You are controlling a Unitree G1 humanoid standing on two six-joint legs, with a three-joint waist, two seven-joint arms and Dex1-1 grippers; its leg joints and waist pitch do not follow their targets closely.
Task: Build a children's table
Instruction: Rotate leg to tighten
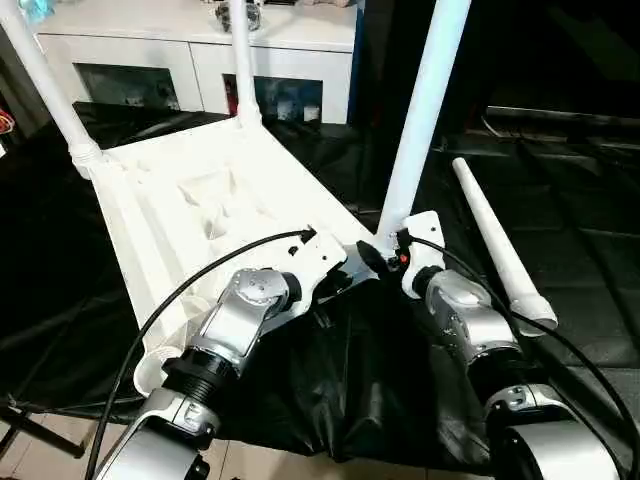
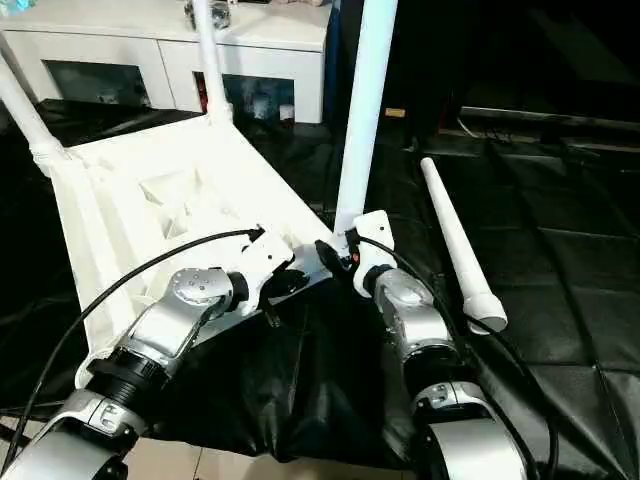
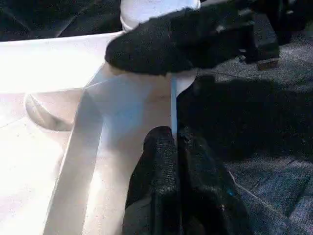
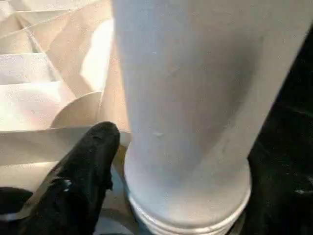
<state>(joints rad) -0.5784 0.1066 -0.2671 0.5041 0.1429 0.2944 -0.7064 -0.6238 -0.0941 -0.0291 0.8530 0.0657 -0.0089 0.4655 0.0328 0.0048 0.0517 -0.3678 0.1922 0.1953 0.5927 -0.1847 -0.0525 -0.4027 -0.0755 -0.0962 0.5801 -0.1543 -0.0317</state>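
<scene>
Lying ribbed side up on the black-draped surface, the white plastic rectangular tabletop [image 1: 200, 215] is carrying three upright white tapered tube legs [image 1: 425, 110]; left tool [image 3: 173, 147] is pinching its rim; right tool [image 4: 117, 161] is spreading beside the near leg.

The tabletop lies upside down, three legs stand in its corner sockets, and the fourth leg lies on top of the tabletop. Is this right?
Not quite. The fourth leg lies on the black cloth beside the tabletop, not on it, as the left eye view shows. The rest is right: it lies upside down with three legs standing in its sockets.
</scene>
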